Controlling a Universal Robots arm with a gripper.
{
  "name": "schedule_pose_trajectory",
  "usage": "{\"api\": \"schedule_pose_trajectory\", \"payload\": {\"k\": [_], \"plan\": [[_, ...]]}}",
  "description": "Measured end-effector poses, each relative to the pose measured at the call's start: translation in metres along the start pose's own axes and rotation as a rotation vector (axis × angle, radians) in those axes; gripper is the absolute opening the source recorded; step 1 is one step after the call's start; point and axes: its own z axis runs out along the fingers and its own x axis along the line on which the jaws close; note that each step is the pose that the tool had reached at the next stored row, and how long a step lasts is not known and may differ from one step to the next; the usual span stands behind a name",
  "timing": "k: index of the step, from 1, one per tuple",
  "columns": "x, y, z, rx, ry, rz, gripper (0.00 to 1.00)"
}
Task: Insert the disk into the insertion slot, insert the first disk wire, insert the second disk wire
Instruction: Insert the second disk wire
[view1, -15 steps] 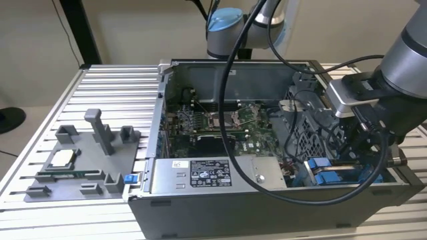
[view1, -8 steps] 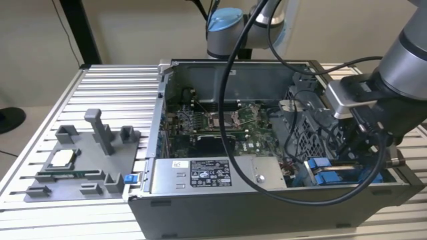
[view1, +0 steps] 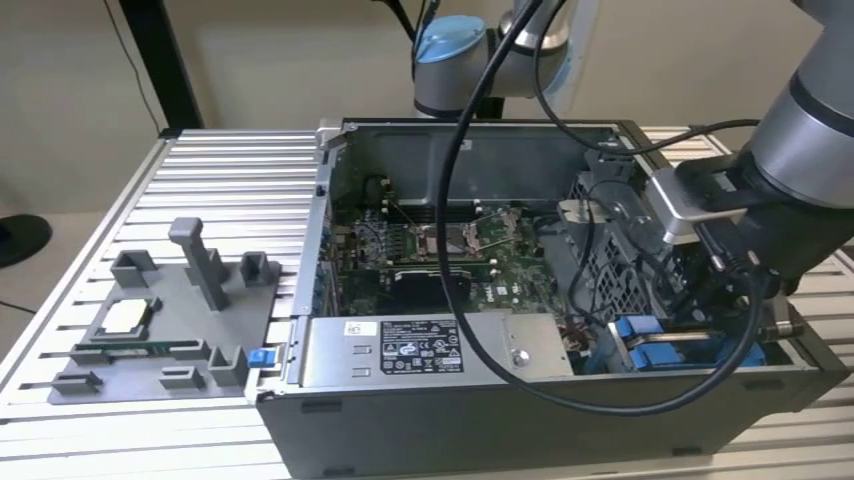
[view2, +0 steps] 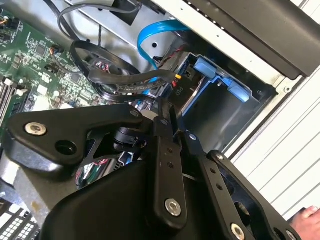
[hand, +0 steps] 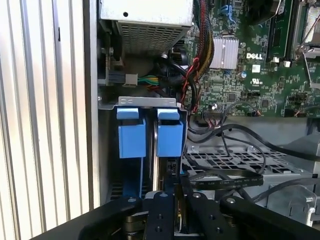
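Inside the open computer case (view1: 441, 400), two blue carrier tabs stand side by side in the dark-grey insertion slot (hand: 109, 165). The disk (hand: 170, 135) sits edge-on in that bay under one of them. My gripper (hand: 174, 189) hangs just over the disk's end, with its fingers (view2: 162, 145) drawn close together on the plug of a flat black disk wire (hand: 225, 177). That plug (view2: 176, 84) is at the disk's edge, beside the slot's blue tab (view2: 225, 82). In the exterior view the gripper (view1: 734, 300) reaches down into the case's corner on that view's right.
The motherboard (hand: 250, 65) and a grey power-supply box (view1: 427, 350) fill the case's middle. A perforated cage (hand: 225, 160), a blue cable (view2: 150, 40) and loose black wires crowd the bay. A grey parts fixture (view1: 160, 320) lies on the table. A person's fingertips (view2: 307, 220) rest outside the case.
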Motion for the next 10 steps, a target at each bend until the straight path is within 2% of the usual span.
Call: {"api": "schedule_pose_trajectory", "payload": {"k": [6,7,9,10], "plan": [[0.0000,-0.0001,0.0007,0.0002,-0.0017,0.000,0.00],[0.0000,-0.0001,0.0009,0.0004,-0.0022,0.000,1.00],[-0.0005,-0.0005,-0.0024,0.0002,-0.0026,0.000,1.00],[-0.0011,-0.0010,-0.0075,0.0001,-0.0016,0.000,1.00]]}}
